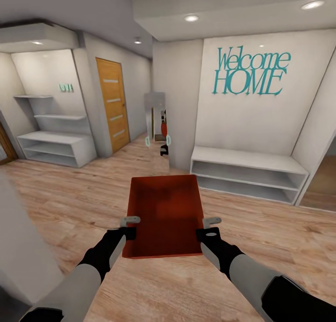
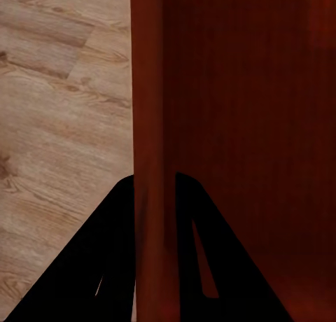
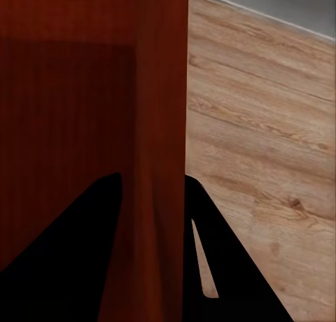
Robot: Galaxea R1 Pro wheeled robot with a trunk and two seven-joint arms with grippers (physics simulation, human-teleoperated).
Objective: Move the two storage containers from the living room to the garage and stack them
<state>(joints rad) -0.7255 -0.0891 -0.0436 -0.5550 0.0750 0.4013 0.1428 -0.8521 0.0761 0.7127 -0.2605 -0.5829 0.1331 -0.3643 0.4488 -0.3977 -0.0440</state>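
Note:
I hold one orange-red storage container (image 1: 165,214) level in front of me, above a light wood-plank floor (image 1: 70,196). My left gripper (image 1: 130,225) is shut on its left wall and my right gripper (image 1: 211,226) is shut on its right wall. In the left wrist view the black fingers (image 2: 105,252) of the left gripper (image 2: 154,185) straddle the container's wall (image 2: 148,112). In the right wrist view the right gripper (image 3: 152,182) pinches the opposite wall (image 3: 164,112) the same way. The bin is empty. The second container, the garage and its concrete floor are out of view.
A white low bench shelf (image 1: 247,172) stands under a teal "Welcome HOME" sign (image 1: 249,72) ahead right. A narrow mirror (image 1: 156,125) hangs on the wall corner straight ahead, with a corridor and wooden door (image 1: 112,104) left of it. White shelving (image 1: 56,146) stands far left. A pale wall (image 1: 18,247) is close on my left.

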